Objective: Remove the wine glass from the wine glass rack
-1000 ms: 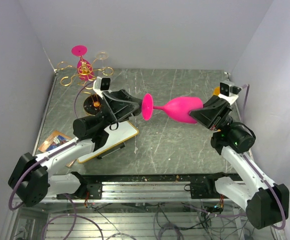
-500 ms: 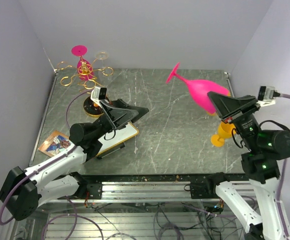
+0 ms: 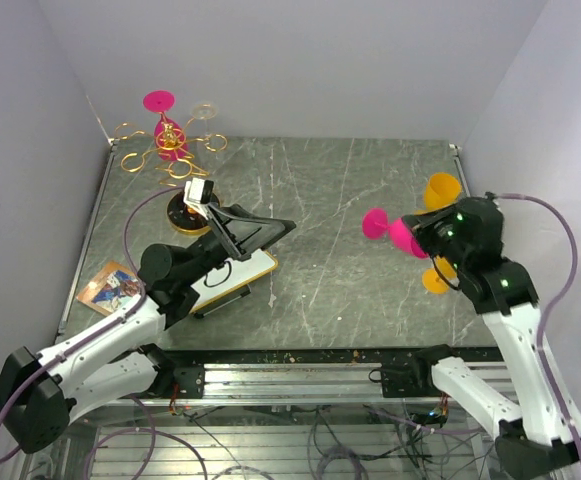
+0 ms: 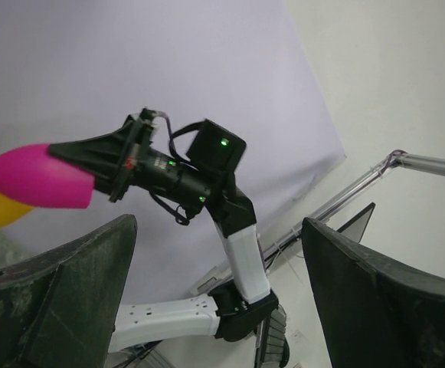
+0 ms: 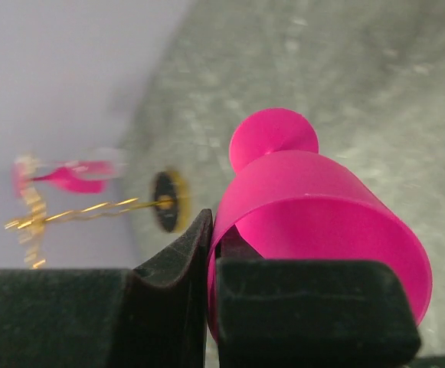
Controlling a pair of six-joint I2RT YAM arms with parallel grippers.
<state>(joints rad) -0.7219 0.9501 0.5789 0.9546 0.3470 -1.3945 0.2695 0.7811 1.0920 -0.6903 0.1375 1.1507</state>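
Observation:
My right gripper point(image 3: 422, 236) is shut on the rim of a pink wine glass point(image 3: 388, 230), one finger inside the bowl and one outside. It holds the glass above the table's right side, foot pointing left. In the right wrist view the glass point(image 5: 314, 207) fills the space beyond the gripper point(image 5: 211, 257). The gold wine glass rack point(image 3: 168, 145) stands at the back left on its black base point(image 3: 184, 213), with another pink glass point(image 3: 161, 104) hanging on it. My left gripper point(image 3: 267, 231) is open and empty, right of the base, and in its own view point(image 4: 218, 295) it faces the right arm.
An orange glass point(image 3: 440, 190) stands at the right edge beside the right arm. A white board point(image 3: 238, 273) lies under the left arm and a picture card point(image 3: 110, 285) at the left edge. Walls close in at the back and sides.
The right arm has swung the pink glass from mid-table up to the back right, then down and forward. The left gripper let go of it and moved down a little.

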